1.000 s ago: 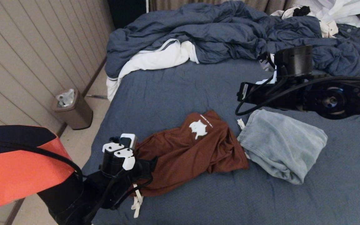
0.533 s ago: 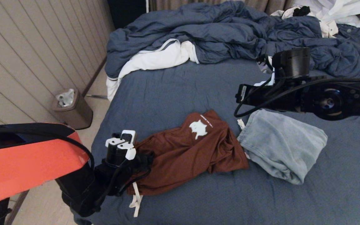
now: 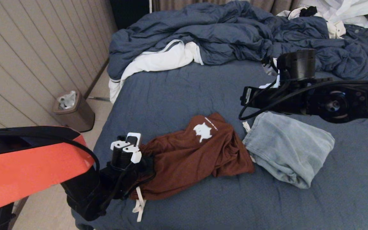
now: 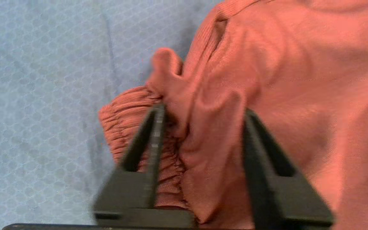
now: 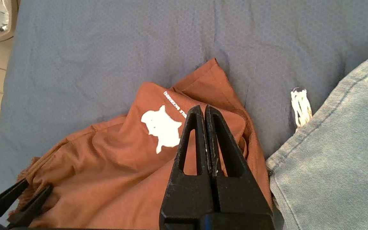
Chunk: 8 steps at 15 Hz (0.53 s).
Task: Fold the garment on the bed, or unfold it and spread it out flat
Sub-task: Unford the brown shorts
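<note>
Rust-brown garment (image 3: 193, 156) crumpled on slate-blue bed (image 3: 177, 92), near-centre, white animal print (image 3: 202, 131) facing up, white drawstring (image 3: 138, 206) trailing off near-left end. Left claw (image 4: 203, 127) at garment's left end, by gathered waistband (image 4: 129, 118); fingers (image 4: 153, 134) part-open with bunched fold of cloth between them, closing on it from both sides. Right claw (image 5: 204, 110) hovering above garment's right part, fingers pressed together, holding nothing. Pale denim piece (image 3: 287, 148) just right of garment, edges touching. Blue duvet (image 3: 235, 32) heaped at far side. Bin (image 3: 73, 111) on floor, left.
</note>
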Motion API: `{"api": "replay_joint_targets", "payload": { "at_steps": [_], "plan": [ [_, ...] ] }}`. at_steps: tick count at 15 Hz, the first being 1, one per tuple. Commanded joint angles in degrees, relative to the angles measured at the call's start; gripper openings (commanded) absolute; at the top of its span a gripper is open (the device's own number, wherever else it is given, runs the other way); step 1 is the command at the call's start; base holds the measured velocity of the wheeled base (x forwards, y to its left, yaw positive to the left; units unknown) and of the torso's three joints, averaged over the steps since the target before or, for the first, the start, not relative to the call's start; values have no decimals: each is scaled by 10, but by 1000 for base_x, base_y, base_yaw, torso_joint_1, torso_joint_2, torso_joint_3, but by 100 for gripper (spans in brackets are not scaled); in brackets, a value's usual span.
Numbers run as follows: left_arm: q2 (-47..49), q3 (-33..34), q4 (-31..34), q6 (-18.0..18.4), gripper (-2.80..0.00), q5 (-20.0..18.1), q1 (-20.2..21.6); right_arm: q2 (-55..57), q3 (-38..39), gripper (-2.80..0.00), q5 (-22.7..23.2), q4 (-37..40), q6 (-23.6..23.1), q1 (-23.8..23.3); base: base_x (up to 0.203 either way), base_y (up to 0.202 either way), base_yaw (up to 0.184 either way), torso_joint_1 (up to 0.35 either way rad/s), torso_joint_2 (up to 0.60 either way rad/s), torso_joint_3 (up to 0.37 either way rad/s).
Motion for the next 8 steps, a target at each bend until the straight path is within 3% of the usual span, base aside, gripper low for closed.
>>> {"api": "replay_joint_targets", "payload": {
  "at_steps": [1,8],
  "plan": [
    [-14,0,-5,-1,-280,2,-2,2,-2,-280,-1,-1,1,0,0,0,0,0,0,0],
    [-189,41,-10,-1,-280,7,-1,3,-2,-280,-1,-1,0,1,0,0,0,0,0,0]
  ]
}}
